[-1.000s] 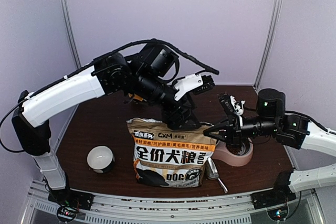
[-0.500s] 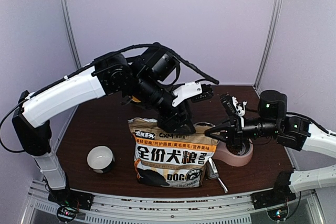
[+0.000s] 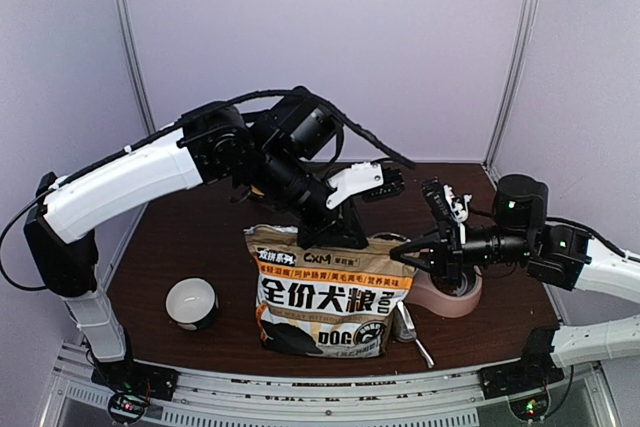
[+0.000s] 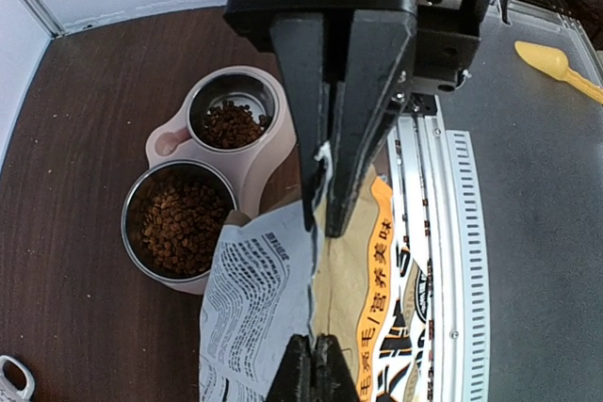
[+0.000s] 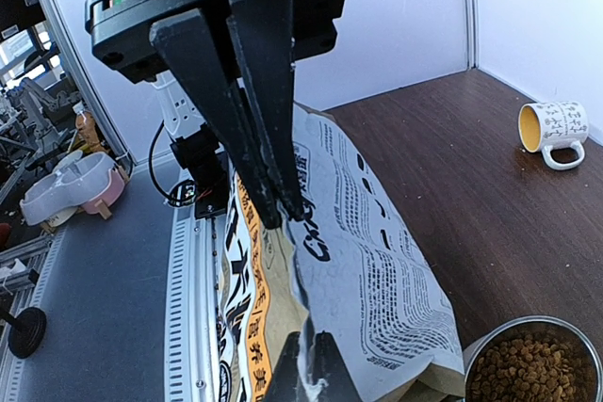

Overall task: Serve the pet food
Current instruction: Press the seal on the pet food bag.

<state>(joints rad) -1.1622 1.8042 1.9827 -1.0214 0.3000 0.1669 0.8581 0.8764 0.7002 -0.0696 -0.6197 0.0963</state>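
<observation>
The printed tan, orange and black bag (image 3: 325,292) stands upright at the table's front, its top seam pressed flat. My left gripper (image 3: 340,237) comes down from above and is shut on the middle of that seam (image 4: 314,364). My right gripper (image 3: 408,252) is shut on the seam's right end (image 5: 311,364), with a white scrap between its fingers. The two grippers face each other along the seam. Brown pet food (image 4: 179,218) fills both steel cups of the pink double bowl (image 4: 170,143), just right of the bag (image 3: 450,297).
A white bowl (image 3: 192,303) lies left of the bag near the front edge. A metal scoop (image 3: 408,327) rests on the table between the bag and the pink bowl. The slotted metal rail (image 3: 300,402) runs along the near edge.
My left gripper came down onto the bag's top seam and went from open to shut on it. The right gripper kept its hold and place.
</observation>
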